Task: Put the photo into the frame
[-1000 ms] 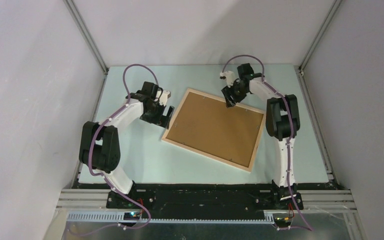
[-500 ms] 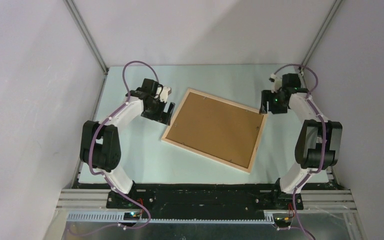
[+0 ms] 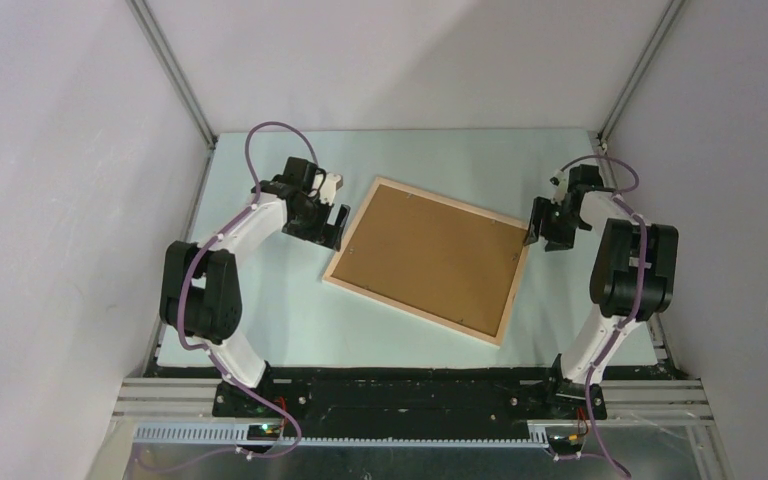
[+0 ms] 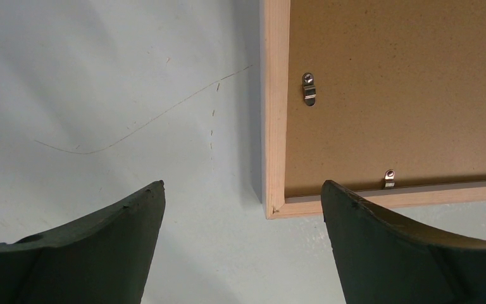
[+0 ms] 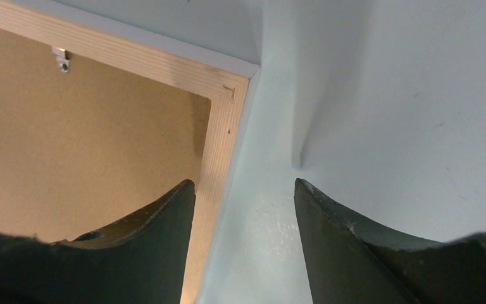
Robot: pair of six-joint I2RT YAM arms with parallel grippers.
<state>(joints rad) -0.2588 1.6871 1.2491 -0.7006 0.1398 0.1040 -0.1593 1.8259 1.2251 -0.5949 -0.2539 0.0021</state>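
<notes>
Ahead of the left gripper (image 4: 243, 185), the frame (image 4: 275, 126) runs off the picture's top and right edges; its backing board (image 4: 405, 82) hides anything lying beneath it.

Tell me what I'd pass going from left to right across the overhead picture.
Left arm → pale wooden frame, lying face down with its brown backing panel up → right arm.

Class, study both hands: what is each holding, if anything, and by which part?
Nothing is held. The left hand is open beside the frame's left edge, and the right hand is open at its right corner; neither grips it.
</notes>
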